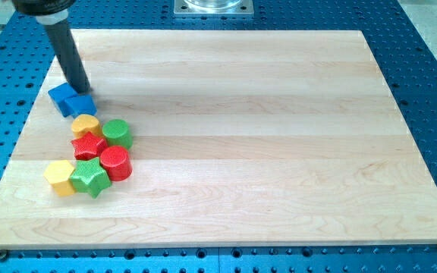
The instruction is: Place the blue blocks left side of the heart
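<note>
Two blue blocks sit touching near the board's left edge: one to the left and one to the right. The yellow heart lies just below them, touching the right blue block. My tip is at the upper edge of the blue blocks, right behind them. The rod slants up toward the view's top left.
Below the heart is a tight cluster: a red star, a green cylinder, a red cylinder, a green star and a yellow hexagon. The wooden board lies on a blue perforated table.
</note>
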Available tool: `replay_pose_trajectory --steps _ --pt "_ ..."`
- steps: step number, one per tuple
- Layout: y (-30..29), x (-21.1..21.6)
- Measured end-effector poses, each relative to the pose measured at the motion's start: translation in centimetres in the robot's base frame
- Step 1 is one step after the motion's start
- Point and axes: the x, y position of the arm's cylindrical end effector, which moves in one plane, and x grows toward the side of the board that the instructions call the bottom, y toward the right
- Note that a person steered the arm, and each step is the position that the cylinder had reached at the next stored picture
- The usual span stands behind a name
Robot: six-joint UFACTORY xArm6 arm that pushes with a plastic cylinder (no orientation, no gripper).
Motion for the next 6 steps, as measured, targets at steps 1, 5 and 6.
replay_pose_trajectory --steps 1,5,6 --pt "-1.0 1.7" --pt "-4.0 4.8" --pt "-4.8 6.3"
